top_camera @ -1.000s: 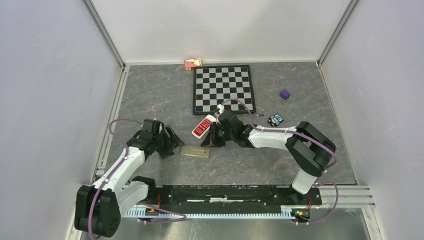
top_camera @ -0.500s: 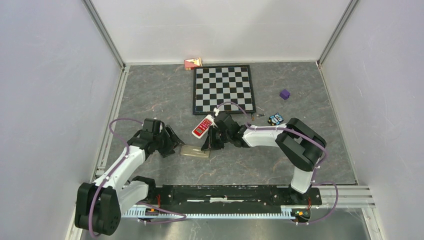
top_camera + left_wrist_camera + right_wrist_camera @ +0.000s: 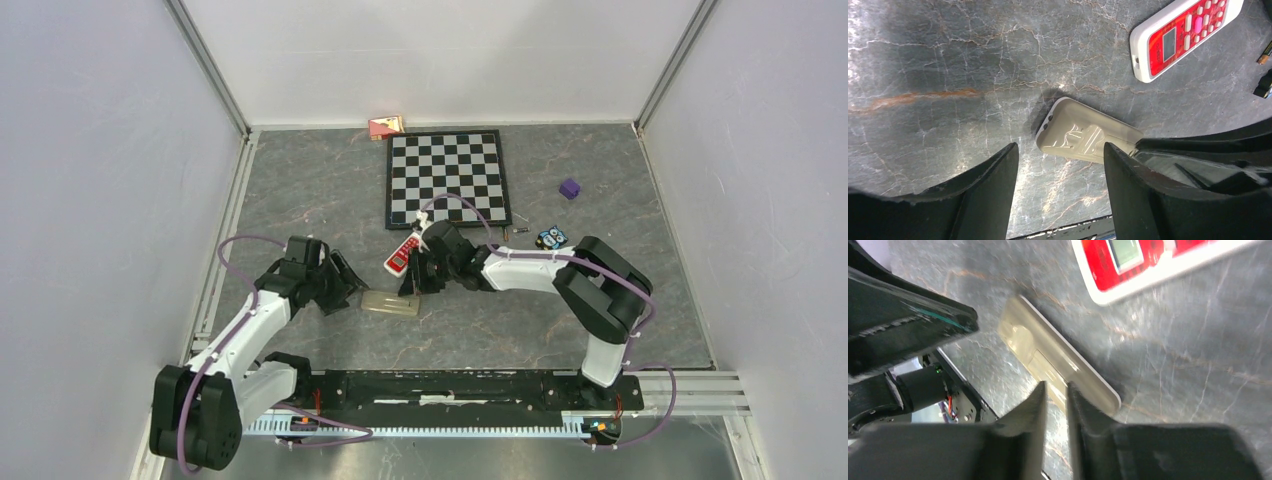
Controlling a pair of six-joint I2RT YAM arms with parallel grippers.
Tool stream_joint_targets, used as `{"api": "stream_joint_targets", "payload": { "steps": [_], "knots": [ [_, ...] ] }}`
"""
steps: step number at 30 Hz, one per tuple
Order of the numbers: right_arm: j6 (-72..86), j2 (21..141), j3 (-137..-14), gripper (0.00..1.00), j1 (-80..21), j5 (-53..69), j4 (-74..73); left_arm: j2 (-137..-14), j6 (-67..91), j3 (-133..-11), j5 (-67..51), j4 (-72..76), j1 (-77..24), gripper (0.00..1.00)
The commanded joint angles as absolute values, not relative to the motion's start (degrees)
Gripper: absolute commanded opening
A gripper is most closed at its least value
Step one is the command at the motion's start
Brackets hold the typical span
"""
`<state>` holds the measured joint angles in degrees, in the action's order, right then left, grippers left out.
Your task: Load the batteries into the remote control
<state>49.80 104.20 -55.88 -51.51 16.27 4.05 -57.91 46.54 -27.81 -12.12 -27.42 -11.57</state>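
Grey marble desk (image 3: 300, 200), white walls round it. Beige remote (image 3: 390, 303) lies near the front between my two arms, no buttons showing. Left claw (image 3: 1060, 150) is at its left end, fingers spread wide and gripping nothing; in the left wrist view one finger hides part of the remote. Right claw (image 3: 1055, 387) is over the other end, fingers almost together with a thin slit between them. I see the remote through the slit, nothing pinched. Red remote (image 3: 1185, 35) lies face-up just behind the beige one, not touching it. One battery (image 3: 1264, 53), dark with a coppery tip, shows at the edge of the left wrist view beside the red remote. Chessboard (image 3: 447, 178) sits further back, purple cube (image 3: 569, 188) to its right. Can't tell whether the beige remote's compartment is open.
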Motion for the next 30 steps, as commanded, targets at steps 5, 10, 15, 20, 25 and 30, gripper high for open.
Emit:
{"api": "stream_joint_targets", "payload": {
  "steps": [5, 10, 15, 20, 25, 30],
  "knots": [
    [14.8, 98.7, -64.2, 0.64, -51.6, 13.8, -1.6, -53.4, 43.3, -37.0, -3.7, -35.3, -10.1, 0.82],
    [-5.4, 101.6, -64.8, 0.91, -52.7, 17.7, -8.0, -50.8, 42.3, -41.2, -0.3, -39.8, -7.1, 0.98],
    [-16.1, 102.8, -64.0, 0.97, -55.5, 15.8, -7.9, -52.0, 40.8, -44.3, -2.2, -42.1, -3.6, 1.00],
    [-19.6, 106.7, -65.8, 0.96, -57.2, 15.7, -7.4, -53.6, 41.0, -44.4, -5.7, -41.4, -1.4, 1.00],
    [-19.3, 109.2, -66.1, 0.89, -58.4, 15.7, -4.8, -54.8, 41.7, -43.9, -8.3, -40.3, -0.6, 1.00],
    [-13.7, 110.4, -65.6, 0.62, -58.4, 11.3, -0.7, -55.4, 42.6, -43.1, -9.6, -39.0, -0.6, 1.00]
  ]
}}
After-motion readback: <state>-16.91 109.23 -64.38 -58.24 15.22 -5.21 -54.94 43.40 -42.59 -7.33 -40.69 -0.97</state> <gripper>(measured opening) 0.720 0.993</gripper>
